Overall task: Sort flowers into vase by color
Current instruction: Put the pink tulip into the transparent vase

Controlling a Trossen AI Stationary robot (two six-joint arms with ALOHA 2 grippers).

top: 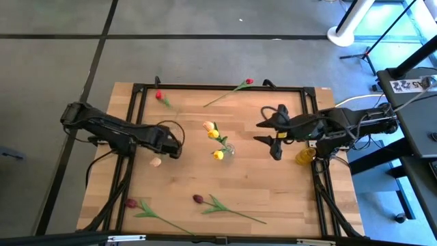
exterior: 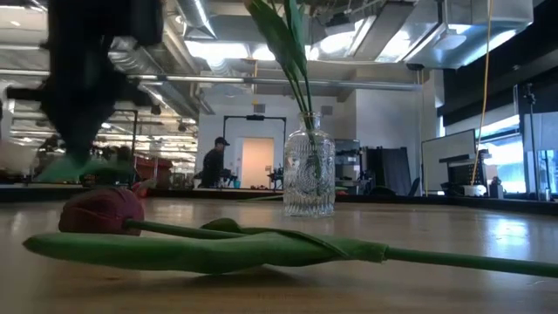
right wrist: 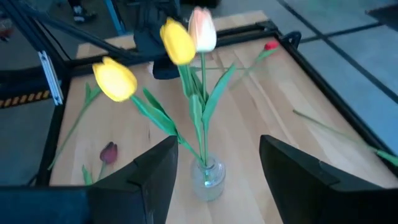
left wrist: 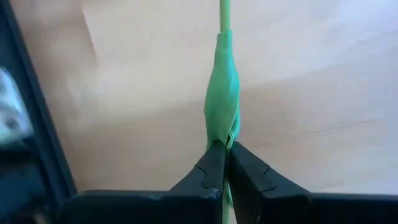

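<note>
A clear glass vase (top: 227, 148) stands mid-table and holds two yellow tulips (right wrist: 177, 40) and a peach one (right wrist: 202, 28). My left gripper (top: 174, 147) is left of the vase, shut on a flower's green leaf and stem; a peach head (top: 156, 162) shows just beside it. My right gripper (right wrist: 217, 142) hangs open above the table, right of the vase and touching nothing. Lying flat on the wood are two red tulips (top: 159, 96) (top: 248, 82) at the far side and two maroon ones (top: 131, 203) (top: 198, 199) at the near side. My left gripper pinches the green leaf wrapped round the stem (left wrist: 222, 127) between its two fingers (left wrist: 208, 171), which come steeply from above. The thin stem (left wrist: 224, 15) runs on past the fingertips. In the low view a green part (exterior: 68, 167) hangs under the gripper, above the tabletop.
A black frame (top: 136, 102) borders the tabletop. A yellow object (top: 305, 155) sits under the right arm at the right edge. The near maroon tulip (exterior: 100, 209) with its long leaf fills the low view's foreground. A person (exterior: 212, 161) stands far back in the room.
</note>
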